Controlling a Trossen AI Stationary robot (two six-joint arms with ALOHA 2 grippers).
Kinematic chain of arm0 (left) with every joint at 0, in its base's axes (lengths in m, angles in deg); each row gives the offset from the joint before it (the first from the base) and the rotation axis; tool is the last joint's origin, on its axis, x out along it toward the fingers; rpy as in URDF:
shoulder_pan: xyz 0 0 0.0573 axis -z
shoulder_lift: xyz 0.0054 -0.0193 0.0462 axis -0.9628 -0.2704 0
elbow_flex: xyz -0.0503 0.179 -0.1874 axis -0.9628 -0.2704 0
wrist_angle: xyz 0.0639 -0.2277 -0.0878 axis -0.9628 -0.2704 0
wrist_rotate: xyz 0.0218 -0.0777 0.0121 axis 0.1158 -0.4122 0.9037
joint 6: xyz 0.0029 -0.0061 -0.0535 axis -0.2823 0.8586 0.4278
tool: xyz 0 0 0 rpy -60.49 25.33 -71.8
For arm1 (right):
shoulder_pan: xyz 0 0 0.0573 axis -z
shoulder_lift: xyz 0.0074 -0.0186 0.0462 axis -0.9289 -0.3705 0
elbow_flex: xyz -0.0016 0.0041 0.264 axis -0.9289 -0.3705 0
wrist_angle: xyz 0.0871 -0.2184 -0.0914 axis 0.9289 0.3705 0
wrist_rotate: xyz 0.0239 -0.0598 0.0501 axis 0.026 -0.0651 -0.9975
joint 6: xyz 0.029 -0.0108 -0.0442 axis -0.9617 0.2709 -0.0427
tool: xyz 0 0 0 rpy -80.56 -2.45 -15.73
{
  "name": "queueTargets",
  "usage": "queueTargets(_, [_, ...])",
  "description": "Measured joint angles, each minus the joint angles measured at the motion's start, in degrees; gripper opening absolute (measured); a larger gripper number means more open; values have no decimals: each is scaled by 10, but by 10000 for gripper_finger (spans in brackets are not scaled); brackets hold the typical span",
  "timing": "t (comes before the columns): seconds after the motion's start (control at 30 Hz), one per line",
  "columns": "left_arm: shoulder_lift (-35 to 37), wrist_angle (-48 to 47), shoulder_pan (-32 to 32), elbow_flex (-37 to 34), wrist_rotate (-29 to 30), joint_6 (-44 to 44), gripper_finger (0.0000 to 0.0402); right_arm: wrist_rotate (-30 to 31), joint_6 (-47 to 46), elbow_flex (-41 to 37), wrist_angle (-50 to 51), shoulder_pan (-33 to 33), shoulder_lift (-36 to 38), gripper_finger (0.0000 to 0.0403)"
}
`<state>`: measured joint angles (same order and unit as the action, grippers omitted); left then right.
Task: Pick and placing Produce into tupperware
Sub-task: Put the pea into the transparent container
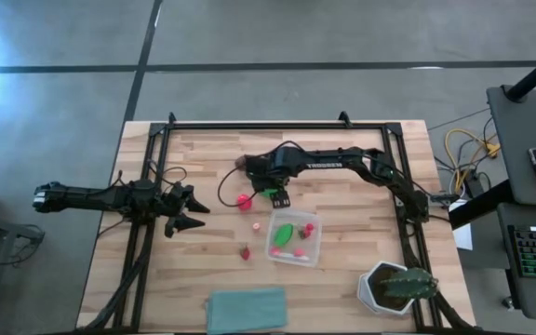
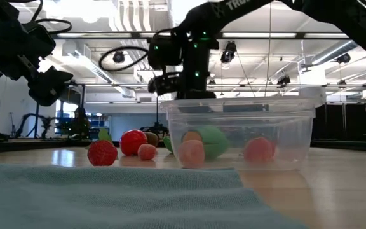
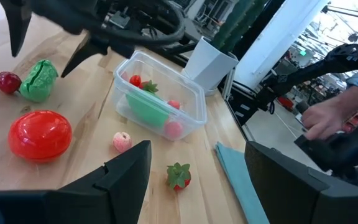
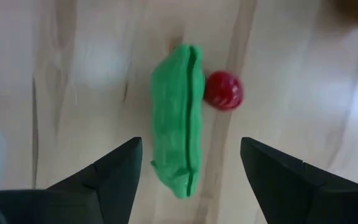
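Note:
My right gripper [image 1: 274, 193] is open and points down over a green elongated piece [image 4: 178, 118] that lies on the table, with a small dark red piece [image 4: 224, 90] against its side. Its fingers stand on either side of the green piece and above it. The clear tupperware [image 1: 294, 239] sits nearer, holding another green piece [image 3: 146, 107] and small red and pink pieces. A red ball [image 1: 244, 200], a pink piece [image 1: 256, 224] and a strawberry [image 1: 246, 251] lie on the table beside it. My left gripper [image 1: 186, 210] waits open at the table's left.
A teal cloth [image 1: 247, 308] lies at the near edge. A white pot with a green plant [image 1: 394, 288] stands at the near right corner. A brown round piece [image 2: 152, 137] sits behind the red ball. A person's hand [image 3: 328, 118] shows beyond the table.

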<state>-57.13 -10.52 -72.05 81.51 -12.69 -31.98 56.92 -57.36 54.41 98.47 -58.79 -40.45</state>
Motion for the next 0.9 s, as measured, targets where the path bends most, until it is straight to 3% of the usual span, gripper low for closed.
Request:
queueTargets(0.5, [0,0,0,0,0,0,246,0,-26,-75,-92,2,0,249])
queueTargets(0.9, [0,0,0,0,0,0,246,-2,-21,-75,-89,2,0,161])
